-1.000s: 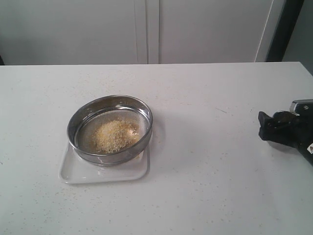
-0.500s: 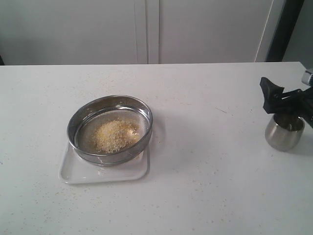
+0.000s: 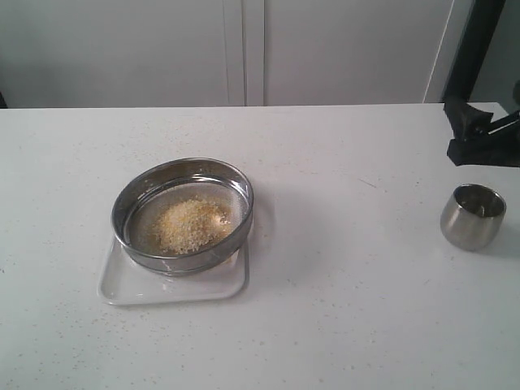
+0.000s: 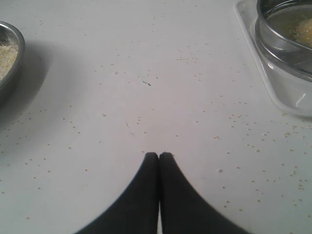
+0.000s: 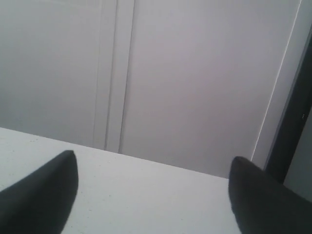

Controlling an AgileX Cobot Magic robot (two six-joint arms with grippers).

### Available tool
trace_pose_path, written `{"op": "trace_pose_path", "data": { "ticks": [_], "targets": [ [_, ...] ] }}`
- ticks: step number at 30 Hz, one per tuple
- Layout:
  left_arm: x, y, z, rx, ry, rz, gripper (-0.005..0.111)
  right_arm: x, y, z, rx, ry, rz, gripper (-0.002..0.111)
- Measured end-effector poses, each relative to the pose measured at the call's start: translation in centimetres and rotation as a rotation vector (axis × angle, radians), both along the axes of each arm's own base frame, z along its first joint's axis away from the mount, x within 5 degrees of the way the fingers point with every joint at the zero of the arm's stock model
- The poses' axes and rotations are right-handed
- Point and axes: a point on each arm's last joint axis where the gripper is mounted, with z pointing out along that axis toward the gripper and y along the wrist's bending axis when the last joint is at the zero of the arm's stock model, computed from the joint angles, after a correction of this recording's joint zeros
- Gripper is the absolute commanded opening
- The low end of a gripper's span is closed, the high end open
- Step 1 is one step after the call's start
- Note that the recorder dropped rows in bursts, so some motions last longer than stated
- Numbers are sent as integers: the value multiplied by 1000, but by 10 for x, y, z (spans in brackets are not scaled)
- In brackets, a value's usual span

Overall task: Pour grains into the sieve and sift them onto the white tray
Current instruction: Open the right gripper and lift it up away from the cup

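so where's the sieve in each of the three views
Exterior view: the sieve sits left of centre on the white tray, grains inside.
Left wrist view: only part of it shows, at the upper right corner.
Right wrist view: not in it.
Shared landmark: the white tray under the sieve.

So the wide round stainless-steel sieve (image 3: 183,214) is sitting on the flat white rectangular tray (image 3: 172,282), left of centre on the white speckled tabletop (image 3: 341,276). A pile of golden-yellow and whitish grains (image 3: 190,225) is lying on its mesh. The small rounded steel cup (image 3: 472,215) is standing far right, with the black right end effector (image 3: 479,134) hanging well above it, not touching.
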Motion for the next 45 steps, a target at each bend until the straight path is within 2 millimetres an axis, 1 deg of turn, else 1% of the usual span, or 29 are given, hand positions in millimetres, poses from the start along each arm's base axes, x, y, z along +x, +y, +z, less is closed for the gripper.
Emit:
{"op": "trace_pose_path", "data": {
  "ticks": [3,4,7,8,15,22,27,34,35,36,39,43,45],
  "targets": [
    [0,0,0,0,0,0,0,-3,4,2,0,29,36,35],
    [0,0,0,0,0,0,0,-4,5,3,28,45,48,25],
    [0,0,0,0,0,0,0,-7,7,4,158,104,74,2],
    [0,0,0,0,0,0,0,-7,8,4,186,118,84,0],
    [0,0,0,0,0,0,0,-10,15,1,208,179,160,0],
    [0,0,0,0,0,0,0,-10,14,-2,226,226,141,0],
    [0,0,0,0,0,0,0,-5,12,2,262,267,123,0],
    [0,0,0,0,0,0,0,3,10,20,260,365,96,0],
    [0,0,0,0,0,0,0,6,9,27,259,404,87,0],
    [0,0,0,0,0,0,0,7,8,30,258,420,82,0],
    [0,0,0,0,0,0,0,10,10,50,276,483,106,0],
    [0,0,0,0,0,0,0,13,10,62,278,575,108,0],
    [0,0,0,0,0,0,0,15,10,67,273,573,101,0]
  ]
}}
